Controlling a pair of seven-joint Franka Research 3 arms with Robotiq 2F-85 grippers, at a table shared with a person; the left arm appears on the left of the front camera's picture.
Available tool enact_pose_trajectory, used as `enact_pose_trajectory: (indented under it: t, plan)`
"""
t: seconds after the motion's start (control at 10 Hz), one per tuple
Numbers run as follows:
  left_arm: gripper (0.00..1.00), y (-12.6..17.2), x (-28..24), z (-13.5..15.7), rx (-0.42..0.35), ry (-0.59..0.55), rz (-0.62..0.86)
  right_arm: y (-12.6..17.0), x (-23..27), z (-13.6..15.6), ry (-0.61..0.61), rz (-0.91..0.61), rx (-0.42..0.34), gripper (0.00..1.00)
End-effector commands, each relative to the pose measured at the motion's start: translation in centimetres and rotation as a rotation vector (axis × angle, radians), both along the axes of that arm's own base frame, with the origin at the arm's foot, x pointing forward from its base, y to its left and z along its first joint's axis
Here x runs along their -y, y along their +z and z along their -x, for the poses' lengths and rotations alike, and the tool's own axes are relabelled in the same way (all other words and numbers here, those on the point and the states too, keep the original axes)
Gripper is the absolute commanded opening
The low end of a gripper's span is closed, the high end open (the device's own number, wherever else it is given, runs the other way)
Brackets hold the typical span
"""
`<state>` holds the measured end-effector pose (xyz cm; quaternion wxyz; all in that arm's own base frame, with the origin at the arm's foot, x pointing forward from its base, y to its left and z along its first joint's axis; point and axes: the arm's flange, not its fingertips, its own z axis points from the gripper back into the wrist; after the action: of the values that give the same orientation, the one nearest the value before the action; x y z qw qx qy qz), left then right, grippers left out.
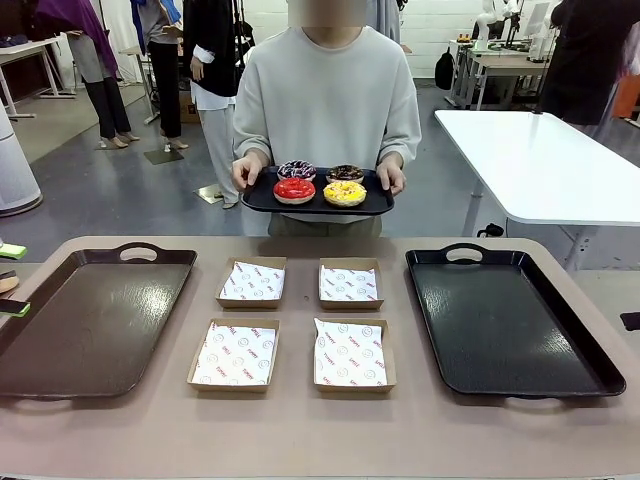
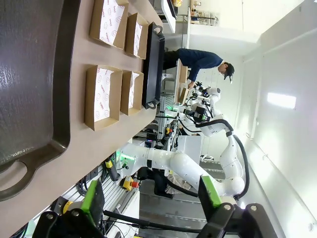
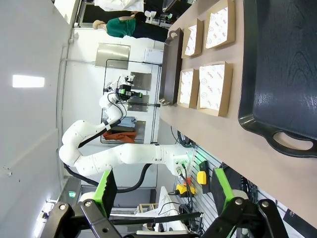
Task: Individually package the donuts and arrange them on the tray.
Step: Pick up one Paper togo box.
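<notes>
A red donut [image 1: 294, 189], yellow donut [image 1: 345, 193] and two sprinkled donuts [image 1: 296, 169] lie on a small tray [image 1: 262, 200] that the person [image 1: 328, 90] holds beyond the tan bench [image 1: 300, 430], over grey floor [image 1: 130, 200]. The left hand [image 2: 152, 193] and right hand [image 3: 164, 183] gape wide, empty.

Four boxes [image 1: 298, 324] between two trays [image 1: 90, 318].

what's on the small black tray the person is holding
Four donuts on the small tray: red donut and yellow donut in front, purple-sprinkled donut and brown donut behind. The front pair covers the back pair's lower edges.
</notes>
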<state>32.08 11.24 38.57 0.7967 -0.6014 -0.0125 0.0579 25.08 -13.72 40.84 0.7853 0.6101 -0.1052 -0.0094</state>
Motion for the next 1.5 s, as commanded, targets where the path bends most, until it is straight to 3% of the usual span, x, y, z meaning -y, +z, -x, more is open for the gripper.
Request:
enact_pose_trajectory:
  t: [0.0, 0.3, 0.5, 1.0, 1.4]
  plan:
    - [1.00, 0.2, -0.1, 0.0, 0.006, 0.007, 0.015, 0.3, 0.1, -0.1, -0.005, -0.020, 0.009, 1.00]
    - [1.00, 0.2, 0.1, -1.2, -0.017, -0.038, -0.026, 0.3, 0.1, -0.1, -0.005, -0.020, 0.009, 1.00]
    - [1.00, 2.9, 2.3, -4.2, -0.044, 0.000, -0.213, 0.3, 0.1, -0.1, -0.005, -0.020, 0.009, 1.00]
    - [1.00, 10.5, 13.5, -15.5, -0.084, -0.048, -0.703, 0.3, 0.1, -0.1, -0.005, -0.020, 0.009, 1.00]
    - [1.00, 10.0, 24.4, -23.8, -0.013, 0.044, -1.032, 0.3, 0.1, -0.1, -0.005, -0.020, 0.009, 1.00]
